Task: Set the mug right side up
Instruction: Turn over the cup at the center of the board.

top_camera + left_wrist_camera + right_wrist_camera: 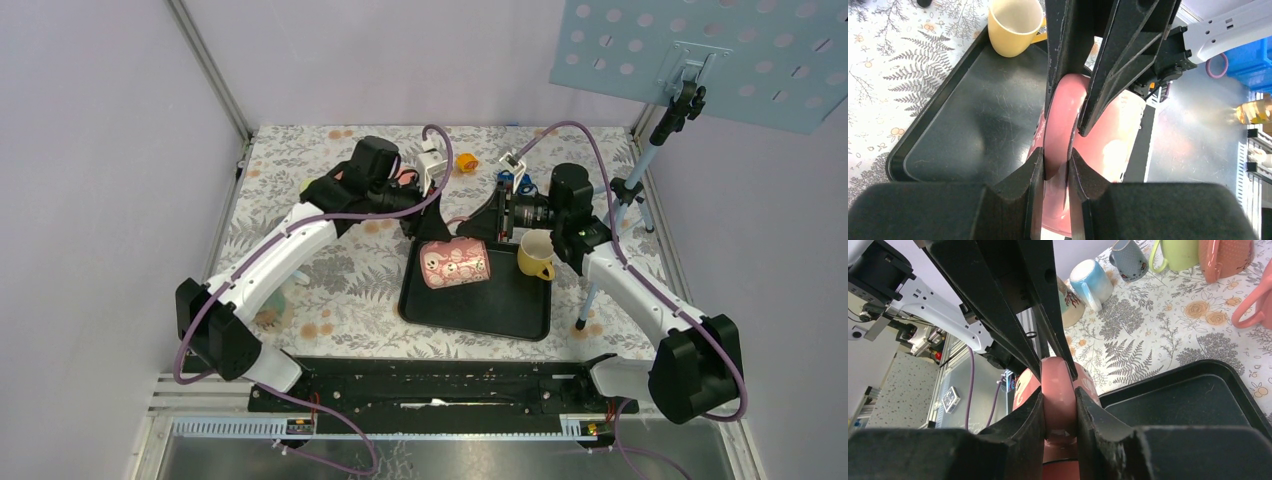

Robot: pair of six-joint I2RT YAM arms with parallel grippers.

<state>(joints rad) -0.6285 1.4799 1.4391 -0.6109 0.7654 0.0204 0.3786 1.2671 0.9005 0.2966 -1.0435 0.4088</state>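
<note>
over black tray, pink patterned mug, sideways

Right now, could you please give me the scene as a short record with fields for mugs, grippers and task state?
pink mug: on its side over the black tray
left gripper: shut on a pink part of this mug
right gripper: shut on the same mug, opposite the left one
yellow mug: upright, at the tray's far right corner
task state: pink mug not yet upright
</note>
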